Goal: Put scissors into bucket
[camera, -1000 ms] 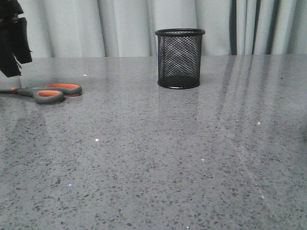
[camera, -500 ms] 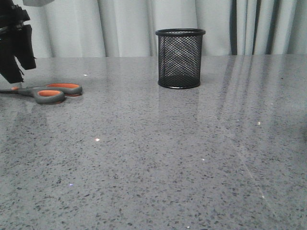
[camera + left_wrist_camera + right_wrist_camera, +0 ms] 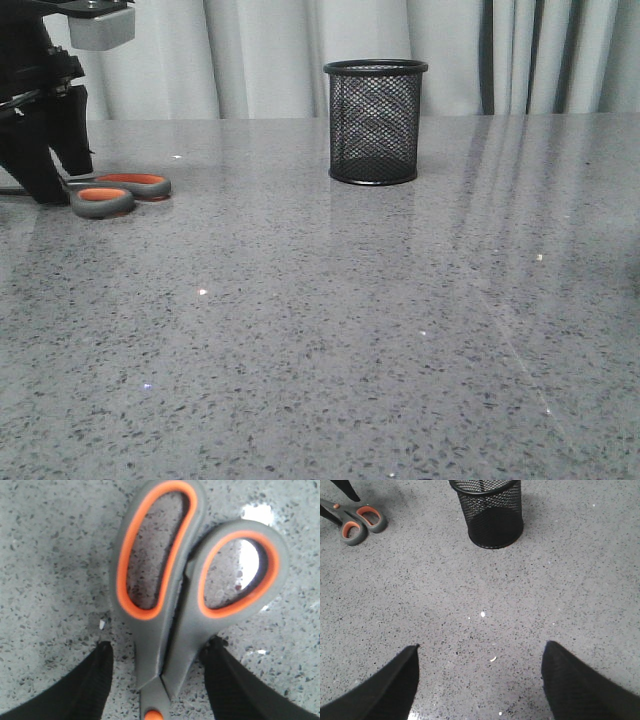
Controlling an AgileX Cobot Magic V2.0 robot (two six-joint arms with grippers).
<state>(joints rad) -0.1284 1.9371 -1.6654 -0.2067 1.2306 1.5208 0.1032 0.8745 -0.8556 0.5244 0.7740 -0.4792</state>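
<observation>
Left gripper (image 3: 156, 675) has descended since earlier, fingers part open astride the scissors (image 3: 112, 192), gripping nothing. Right gripper (image 3: 480, 680) gapes, empty.

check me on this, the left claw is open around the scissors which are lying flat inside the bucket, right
Not quite. The left claw is open around the scissors, but they lie flat on the table, apart from the bucket, as the front view shows.

Grey, orange-lined scissors (image 3: 118, 192) lie flat, closed, far left; black mesh bucket (image 3: 375, 122) stands upright, well apart.
</observation>
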